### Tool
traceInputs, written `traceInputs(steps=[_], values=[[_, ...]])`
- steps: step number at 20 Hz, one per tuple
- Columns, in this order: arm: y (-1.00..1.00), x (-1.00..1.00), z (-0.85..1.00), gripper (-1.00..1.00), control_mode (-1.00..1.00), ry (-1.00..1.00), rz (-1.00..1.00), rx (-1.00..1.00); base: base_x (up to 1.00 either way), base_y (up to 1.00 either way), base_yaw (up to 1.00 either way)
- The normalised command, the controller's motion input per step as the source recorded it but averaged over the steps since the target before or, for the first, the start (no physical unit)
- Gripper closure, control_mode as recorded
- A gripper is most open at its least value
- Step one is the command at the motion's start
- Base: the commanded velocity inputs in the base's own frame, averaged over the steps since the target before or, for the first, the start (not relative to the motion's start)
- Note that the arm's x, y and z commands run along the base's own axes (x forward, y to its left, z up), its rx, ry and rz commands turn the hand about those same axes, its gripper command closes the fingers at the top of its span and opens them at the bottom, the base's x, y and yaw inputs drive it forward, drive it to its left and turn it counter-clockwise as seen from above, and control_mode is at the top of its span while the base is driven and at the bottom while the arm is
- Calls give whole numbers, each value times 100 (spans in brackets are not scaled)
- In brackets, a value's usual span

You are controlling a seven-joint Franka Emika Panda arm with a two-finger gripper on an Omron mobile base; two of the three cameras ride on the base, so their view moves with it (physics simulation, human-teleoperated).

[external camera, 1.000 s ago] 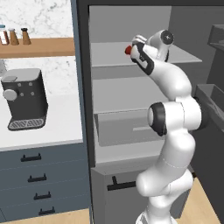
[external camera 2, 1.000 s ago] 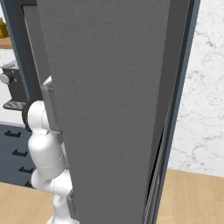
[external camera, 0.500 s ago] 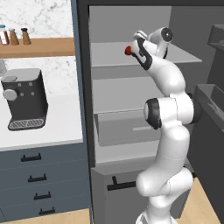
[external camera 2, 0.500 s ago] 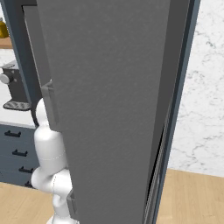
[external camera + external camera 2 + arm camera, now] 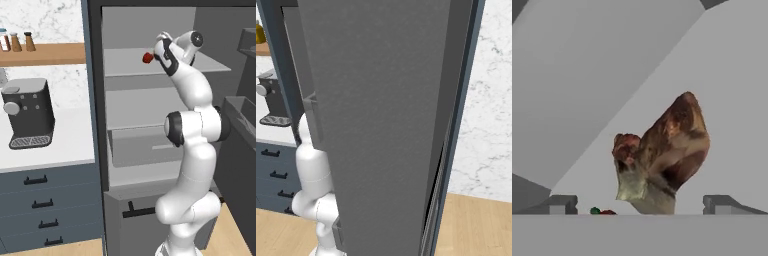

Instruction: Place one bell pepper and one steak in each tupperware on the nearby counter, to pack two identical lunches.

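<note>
Only partly visible, bell pepper (image 5: pixel 603 212) beside steak (image 5: pixel 662 159).

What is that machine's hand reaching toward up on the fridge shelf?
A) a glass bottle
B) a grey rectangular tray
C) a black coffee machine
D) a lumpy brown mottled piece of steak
D: the hand view shows the lumpy brown mottled steak on the grey fridge shelf, right ahead of the open jaws.

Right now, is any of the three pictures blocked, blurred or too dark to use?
Right base view: the grey fridge door blocks nearly everything. Left base view: evenly lit, sharp, no glare. Hand view: the steak is clear, with soft shading behind.
</note>
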Motion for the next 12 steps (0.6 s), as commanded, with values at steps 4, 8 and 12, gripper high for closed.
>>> traceInputs(steps=[4,8,12], values=[[-21,30,-26,-100,-100,0,0,6,0,0,0],[0,35,-53,-100,-100,7,5,-8,0,0,0],[0,32,-40,-100,-100,9,8,-19,0,0,0]])
